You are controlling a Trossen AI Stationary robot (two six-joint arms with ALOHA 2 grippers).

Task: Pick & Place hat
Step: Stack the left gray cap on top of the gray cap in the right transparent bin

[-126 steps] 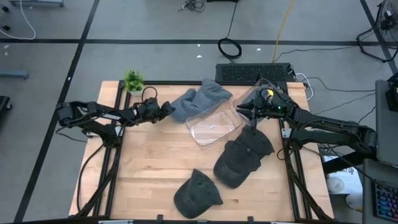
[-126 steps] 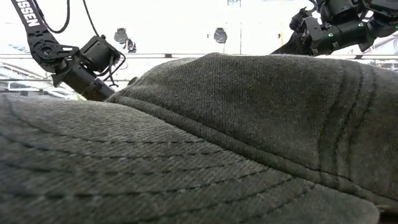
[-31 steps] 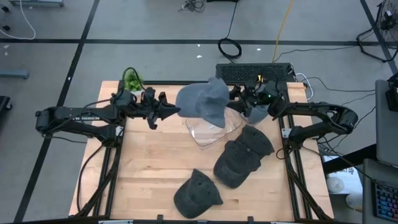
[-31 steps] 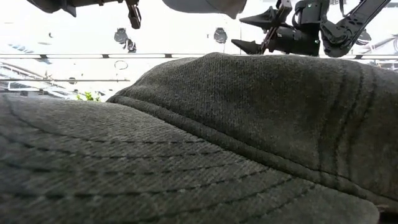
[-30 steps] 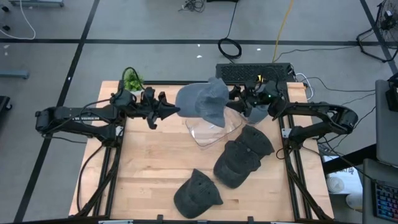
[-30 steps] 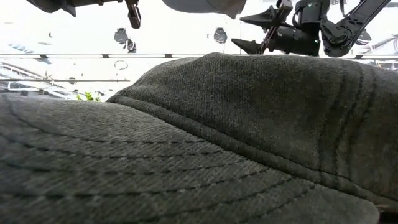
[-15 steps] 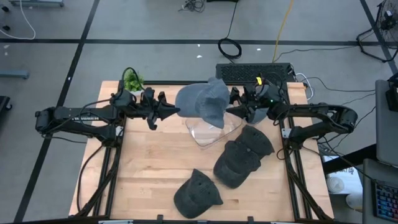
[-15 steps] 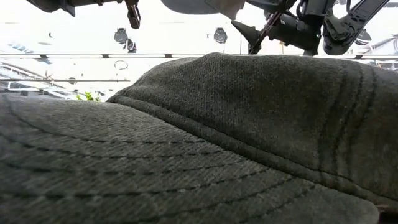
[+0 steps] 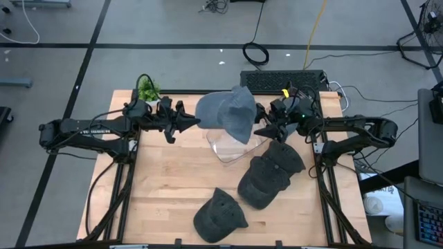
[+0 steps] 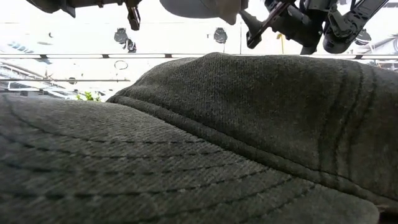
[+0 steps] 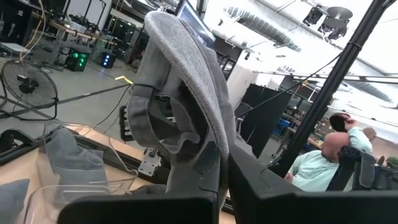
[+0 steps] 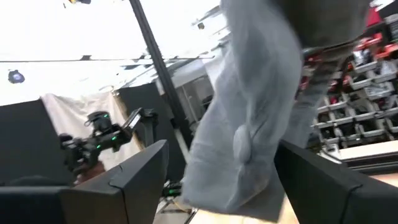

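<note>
So the left gripper [image 9: 194, 123] is up off the table near the back edge, jaws pinched tight on the brim of a light grey hat [image 9: 227, 113], which hangs in the air over the clear plastic bin [image 9: 235, 147]. In the left wrist view the hat [image 11: 180, 106] droops right in front of that arm's fingers with its inside and back strap showing, and there's a person sitting way off in the room behind. The right gripper [image 9: 261, 128] sits just on the other side of the hat, fingers spread wide, with one tip right by the hat's edge and the other lower down over the bin; I can't tell if it's actually touching the fabric. In the right wrist view the hat [image 12: 249, 118] fills the gap between the two dark fingers, which stand well apart. Three dark grey caps lie on the wooden table [image 9: 166, 180]: two overlapping ones [image 9: 266, 176] just to the right of the bin and one alone near the front edge [image 9: 218, 216]. That front one basically blocks the whole low view [image 10: 199, 143], with only the arms and the hat peeking in along the top. A little green plant [image 9: 147, 89] sits at the back left corner.
</note>
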